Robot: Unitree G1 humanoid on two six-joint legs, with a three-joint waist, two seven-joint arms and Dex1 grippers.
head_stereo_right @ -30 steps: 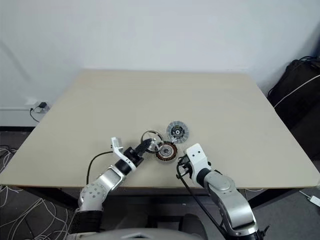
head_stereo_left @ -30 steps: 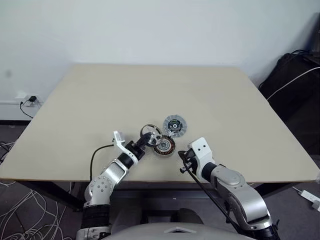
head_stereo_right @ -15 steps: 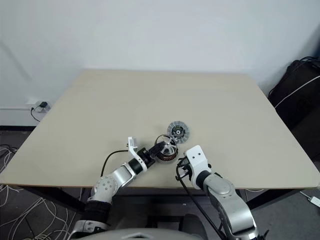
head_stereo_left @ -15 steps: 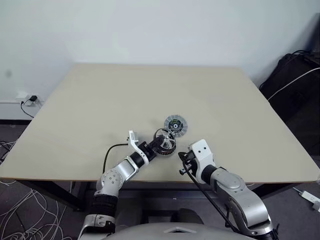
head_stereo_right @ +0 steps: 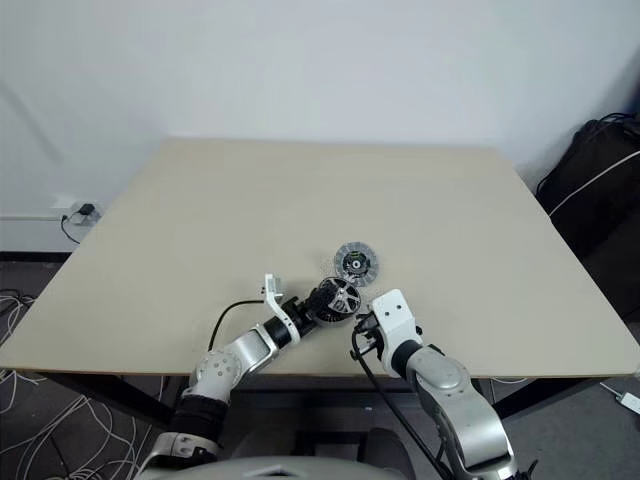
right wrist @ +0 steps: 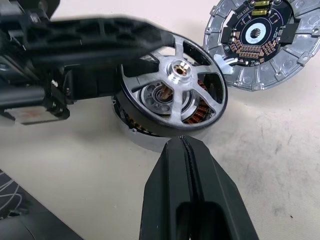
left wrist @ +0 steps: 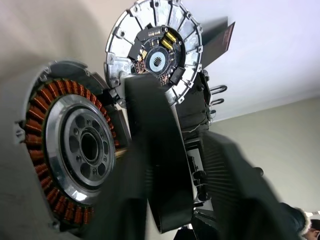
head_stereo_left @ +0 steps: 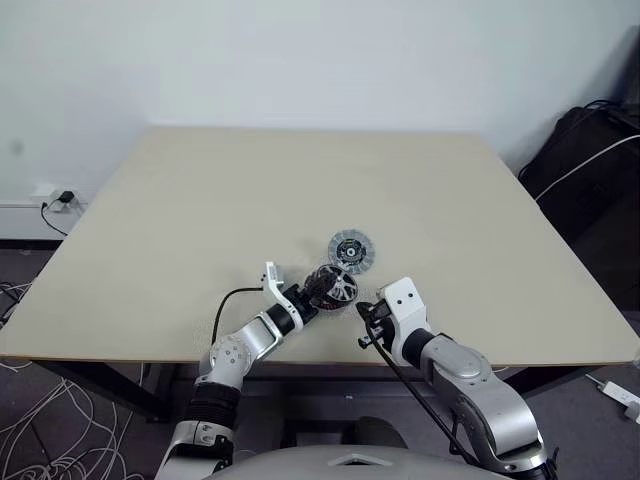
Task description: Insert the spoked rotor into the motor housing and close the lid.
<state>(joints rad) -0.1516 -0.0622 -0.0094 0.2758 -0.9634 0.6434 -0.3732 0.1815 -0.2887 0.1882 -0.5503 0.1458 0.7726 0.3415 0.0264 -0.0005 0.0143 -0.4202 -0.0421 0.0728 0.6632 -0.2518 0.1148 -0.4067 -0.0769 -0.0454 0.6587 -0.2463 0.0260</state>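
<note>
The silver rotor (right wrist: 180,70), spoked with a raised hub, lies slightly tilted on top of the motor housing (right wrist: 202,107), whose copper windings show through the spokes. This stack (head_stereo_left: 335,286) sits near the table's front edge. Just behind it lies the lid, a flat grey disc with a dark hub. My left gripper (head_stereo_left: 320,291) reaches in from the left with its fingers (right wrist: 100,31) parted at the rotor's rim. My right gripper (right wrist: 184,140) is shut and empty, pointing at the stack's near side from a short gap away.
The beige table (head_stereo_left: 300,180) stretches bare behind the parts, and its front edge runs just below both grippers. A black bag (head_stereo_left: 590,170) with a white cable stands off the table's right side. Loose cables (head_stereo_left: 30,420) lie on the floor at the left.
My left gripper carried the rotor rightward from beside the motor housing and set it down on top of it, then its fingers spread apart. The right arm kept still.
</note>
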